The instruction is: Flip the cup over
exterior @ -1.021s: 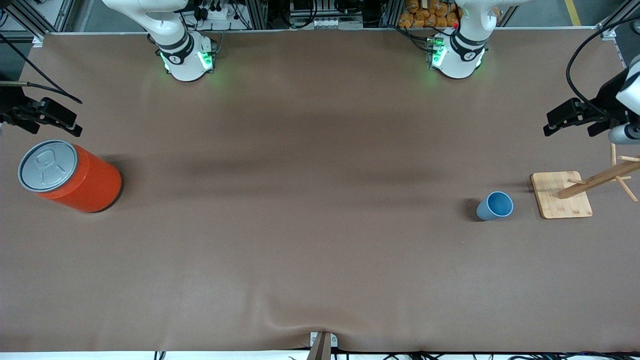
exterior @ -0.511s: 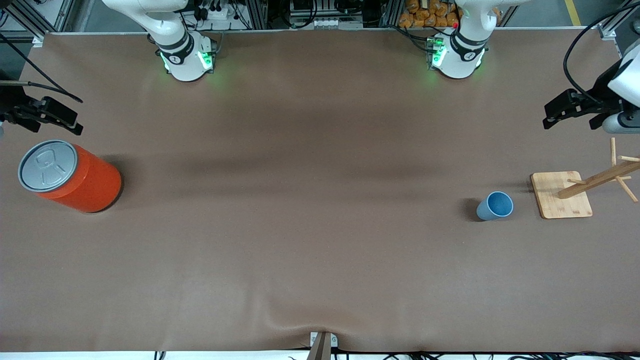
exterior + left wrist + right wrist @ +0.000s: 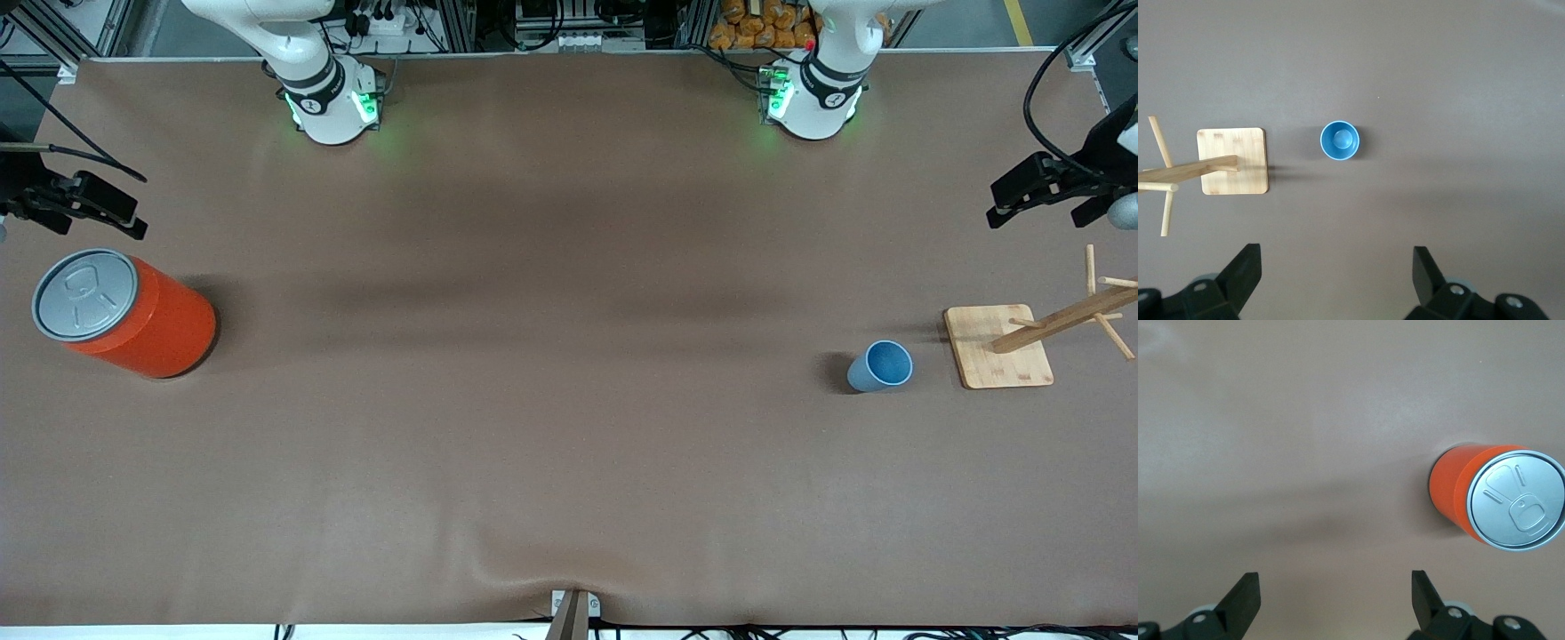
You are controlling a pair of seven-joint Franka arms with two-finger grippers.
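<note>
a: where is the blue cup (image 3: pixel 881 365)?

b: standing mouth up on the table (image 3: pixel 569 444), just beside the wooden rack (image 3: pixel 997 346), toward the left arm's end.

a: flipped?

b: upright either way; could be done or still due.

a: the grippers?

b: left gripper (image 3: pixel 1024 190) spread and high above the table edge near the rack; right gripper (image 3: pixel 89 206) spread, waiting over the table just beside the orange can (image 3: pixel 124 312). nothing blocks the cup.

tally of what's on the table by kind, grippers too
Blue cup: 1
Orange can: 1
Wooden peg rack: 1
Grippers: 2, left gripper and right gripper, both open
Total: 3 objects, 2 grippers
</note>
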